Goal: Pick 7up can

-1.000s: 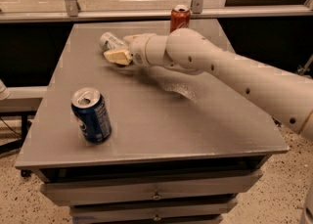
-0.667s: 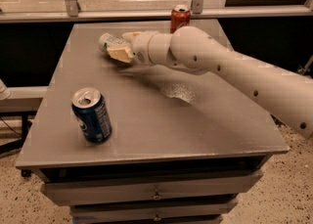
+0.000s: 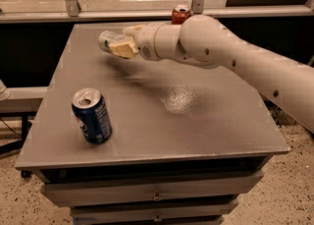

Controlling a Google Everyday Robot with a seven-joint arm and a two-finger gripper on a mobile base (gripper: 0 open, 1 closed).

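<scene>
Across most of the view a grey table [image 3: 206, 130] is sitting, seen from the front. Over its far half the white arm [image 3: 245, 64] is reaching in from the right twd the far-left corner. Near the front-left edge a blue can [image 3: 92, 117] is standing upright, well apart from the arm. At the arm's end the gripper [image 3: 118, 43] is clamping the 7up can [image 3: 105, 38], tipped approx on its side and hanging above the tabletop w/ a shadow under it. At the far edge a red can [image 3: 180, 14] is standing just behind the arm.

Table [image 3: 206, 140], blue can [image 3: 92, 117], red can [image 3: 180, 15], hand [image 3: 117, 43] above
</scene>
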